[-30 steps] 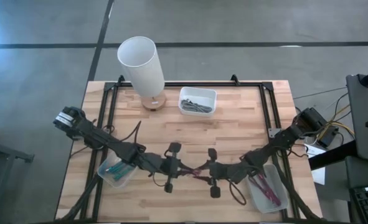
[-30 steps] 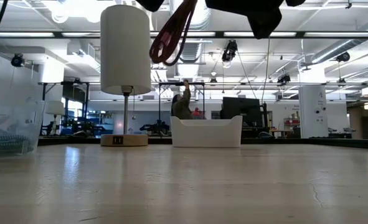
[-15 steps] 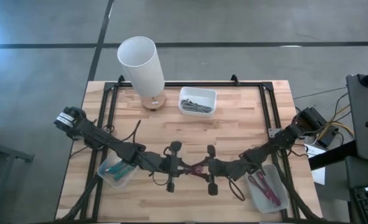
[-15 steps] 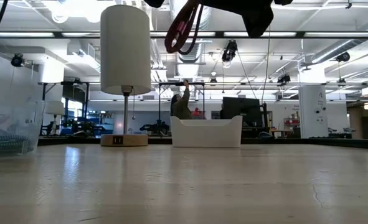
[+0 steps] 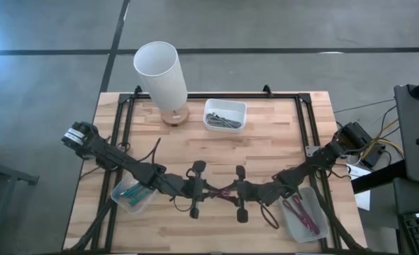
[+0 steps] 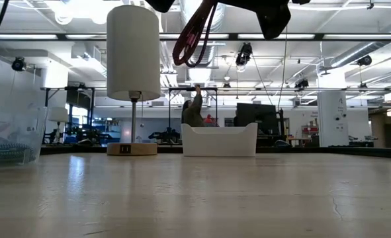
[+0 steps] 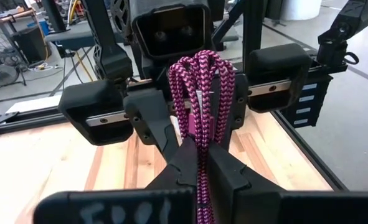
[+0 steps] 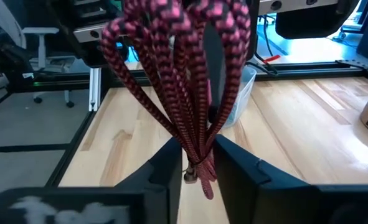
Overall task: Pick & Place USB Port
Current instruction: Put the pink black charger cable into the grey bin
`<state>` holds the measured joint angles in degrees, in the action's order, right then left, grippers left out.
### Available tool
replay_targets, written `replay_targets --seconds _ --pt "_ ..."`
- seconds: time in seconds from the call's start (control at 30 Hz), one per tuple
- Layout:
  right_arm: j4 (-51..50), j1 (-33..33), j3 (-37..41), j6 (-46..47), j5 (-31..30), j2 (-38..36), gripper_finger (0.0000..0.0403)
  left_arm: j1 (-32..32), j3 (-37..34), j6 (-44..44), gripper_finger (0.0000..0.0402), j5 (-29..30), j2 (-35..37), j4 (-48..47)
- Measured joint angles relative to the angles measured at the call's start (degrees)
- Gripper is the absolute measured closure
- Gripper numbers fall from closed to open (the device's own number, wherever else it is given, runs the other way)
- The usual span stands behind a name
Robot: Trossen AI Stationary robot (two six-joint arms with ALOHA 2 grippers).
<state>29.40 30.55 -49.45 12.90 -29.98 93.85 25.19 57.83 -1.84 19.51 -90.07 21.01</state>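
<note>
A pink-and-black braided USB cable, wound into a looped bundle, is held in the air between my two grippers over the near middle of the table. My left gripper and my right gripper face each other, both shut on the bundle. In the low view the cable's loop hangs just below them, high above the tabletop. The lamp, with a white shade, stands on its wooden base at the far left. My left gripper pinches the bundled strands between its two fingers, coming level from the table's left, fingers along the bundle. The cable is lifted clear. My right gripper pinches the gathered strands at the bundle's other end between its fingers, level from the table's right; the loops fan out beyond them.
A white bin of cables sits at the far middle beside the lamp. A clear bin lies near left under my left arm, and another with pink cables near right. A black frame rims the table.
My right gripper has moved a little toward the table's left, closing on my left gripper. In the low view the cable's hanging loop has shifted to the right and risen slightly.
</note>
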Motion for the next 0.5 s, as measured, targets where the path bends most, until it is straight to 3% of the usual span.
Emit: replay_targets --seconds 0.23,0.5 --pt "-0.03 0.02 0.00 0.63 -0.08 0.02 0.0363 0.02 -0.03 0.40 0.0388 0.02 0.00 -0.01" --pt "-0.94 0.04 0.00 4.11 -0.07 0.02 0.0372 0.02 -0.03 3.18 0.0387 -0.02 -0.02 -0.87"
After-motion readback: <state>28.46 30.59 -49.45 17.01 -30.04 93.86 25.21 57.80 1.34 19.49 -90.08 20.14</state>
